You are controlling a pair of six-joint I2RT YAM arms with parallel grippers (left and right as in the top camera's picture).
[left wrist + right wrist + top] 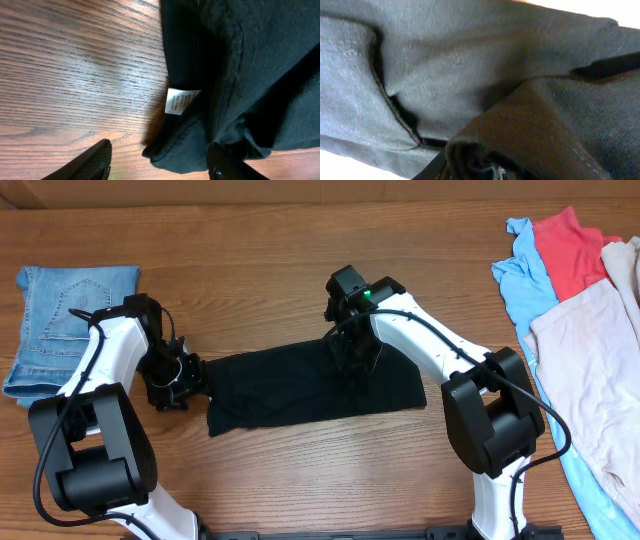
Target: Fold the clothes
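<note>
A black T-shirt [300, 385] lies as a wide folded strip on the middle of the wooden table. My left gripper [178, 383] is at its left end, open. In the left wrist view the two fingers [160, 167] straddle the shirt's hem corner [180, 150], just below a small white label [179, 101]. My right gripper [352, 358] is down on the shirt's upper middle. In the right wrist view a raised fold of black fabric [530, 125] bunches over the jaws [485, 170] and hides the fingertips. The jaws are partly open and opening.
Folded blue denim jeans [70, 320] lie at the far left, behind my left arm. A pile of other garments sits at the right edge: light blue [525, 275], red [570, 250] and pale beige [590, 370].
</note>
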